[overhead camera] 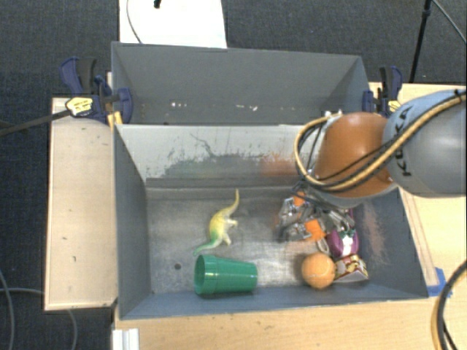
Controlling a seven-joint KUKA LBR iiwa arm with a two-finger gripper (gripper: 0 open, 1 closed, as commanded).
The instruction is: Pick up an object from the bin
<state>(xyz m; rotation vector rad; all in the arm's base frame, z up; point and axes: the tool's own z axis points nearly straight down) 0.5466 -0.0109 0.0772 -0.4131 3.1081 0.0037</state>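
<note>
Hovering at the right of the bin (pixel 135 217), my gripper (pixel 298 221) hung just beside a purple packet (pixel 341 243), an orange ball (pixel 318 270) lying nearer the front wall; jaws apart or together, I could not tell.

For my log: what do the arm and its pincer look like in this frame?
The arm is a thick, rounded grey link with dark lettering partly visible. Its wrist carries a glossy orange-brown dome cover, looped by black and yellow cables. Below the cover sits the pincer, a small dark metal assembly.
</note>
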